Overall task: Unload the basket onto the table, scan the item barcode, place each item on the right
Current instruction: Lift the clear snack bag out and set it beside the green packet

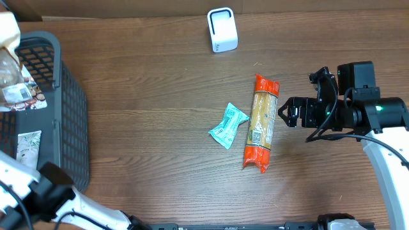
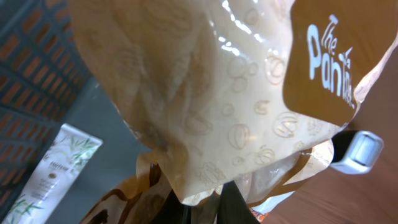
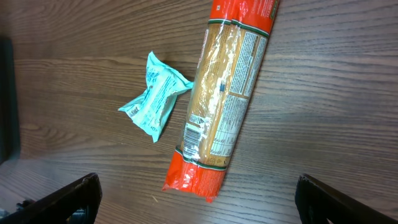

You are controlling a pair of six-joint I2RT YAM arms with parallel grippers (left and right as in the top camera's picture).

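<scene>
Left end effector (image 2: pixel 206 212): closed, and it pinches the lower gathered edge of the glossy cream and brown plastic bag (image 2: pixel 186 93).
Why this grip: I hold only the thin edge, so the broad printed faces stay free to be turned to a reader. This is my judgement.
Item position: the bag hangs in the air above the dark grey plastic basket (image 1: pixel 70 115), at the left end of the brown wooden bench (image 1: pixel 160 76).
Barcode: I see no barcode on the face that shows, only brown print and white letters. It may be on the hidden side.
Scanner: the small white box scanner (image 1: pixel 222 30) stands upright at the far edge of the bench, well apart from the bag. I think the bag has to travel there before any scan.
Right end effector (image 1: pixel 285 114): open wide and holding nothing. It hovers just beside the long spaghetti packet with orange ends (image 1: pixel 261 123).
Packet: it lies flat with the printed label up, so it is easy to read or to take from the side.
Sachet: the crumpled teal sachet (image 1: pixel 228 126) lies just beside the packet. I cannot tell if they touch.
Basket content: a white tube with leaf print (image 2: pixel 50 168) lies on the bottom, under the bag.
Risk: the film is slippery and the grip is small, so the bag may swing or slip.
</scene>
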